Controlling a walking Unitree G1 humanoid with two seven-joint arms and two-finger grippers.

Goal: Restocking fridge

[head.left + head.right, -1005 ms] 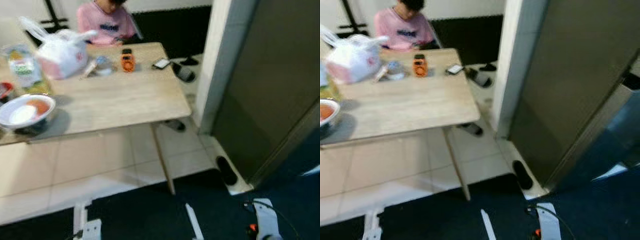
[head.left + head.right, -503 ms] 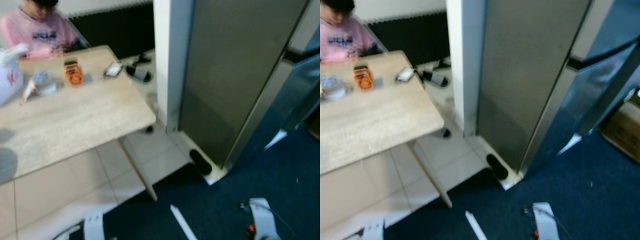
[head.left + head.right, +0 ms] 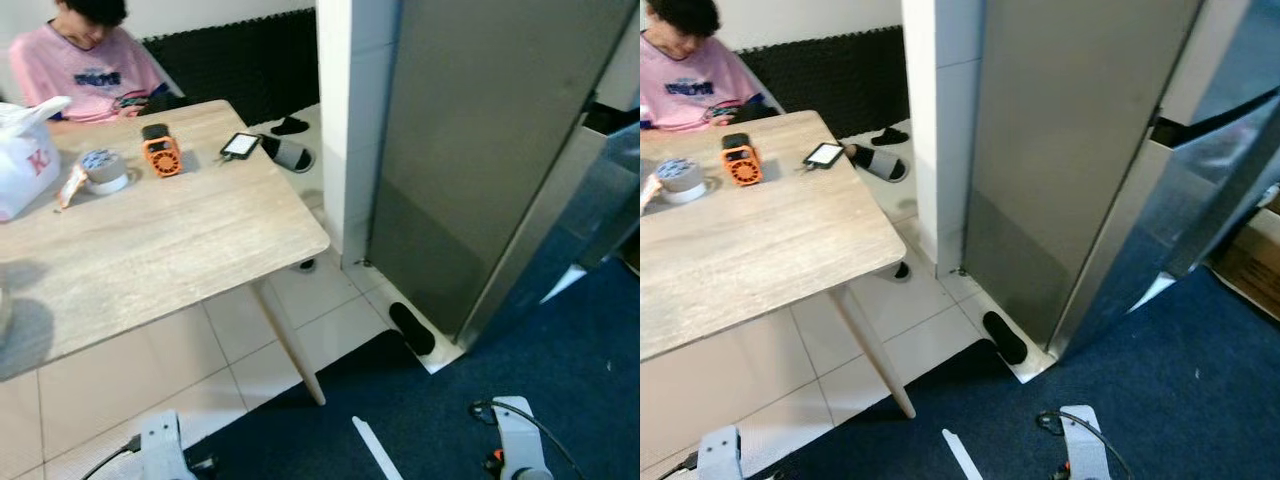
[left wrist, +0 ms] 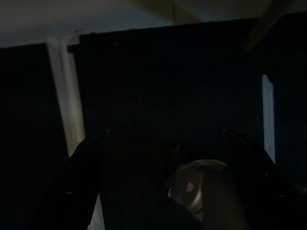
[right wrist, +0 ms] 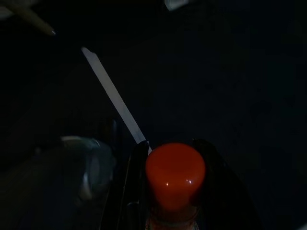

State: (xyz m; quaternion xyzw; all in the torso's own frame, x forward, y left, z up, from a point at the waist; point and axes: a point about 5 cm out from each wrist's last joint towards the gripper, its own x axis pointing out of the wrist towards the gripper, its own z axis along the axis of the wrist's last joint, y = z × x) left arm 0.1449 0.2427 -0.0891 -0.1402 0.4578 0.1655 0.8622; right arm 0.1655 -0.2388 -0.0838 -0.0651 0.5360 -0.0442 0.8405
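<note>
The grey fridge [image 3: 470, 150] stands to my right, past a white tiled pillar [image 3: 345, 110]. A dark gap [image 3: 1170, 130] shows at the edge of its door. In the right wrist view my right gripper [image 5: 172, 158] is shut on a bottle with a round red cap [image 5: 175, 170], held low over the dark blue carpet. My left gripper [image 4: 163, 134] hangs in shade, its two black fingers [image 4: 86, 177] spread wide around a pale, shiny-topped item. Both silver forearms show at the bottom of the left eye view, the left [image 3: 160, 445] and the right [image 3: 520, 450].
A wooden table [image 3: 170, 240] stands to my left with a white bag [image 3: 25, 160], a tape roll [image 3: 102, 170], an orange device [image 3: 160, 155] and a phone [image 3: 240, 146]. A person in pink [image 3: 85, 65] sits behind it. Slippers [image 3: 290, 153] lie by the pillar, a black one [image 3: 412, 328] by the fridge.
The camera swung right from the table toward the fridge, then a little back left. Both arms hang as before, and nothing on the table has moved.
</note>
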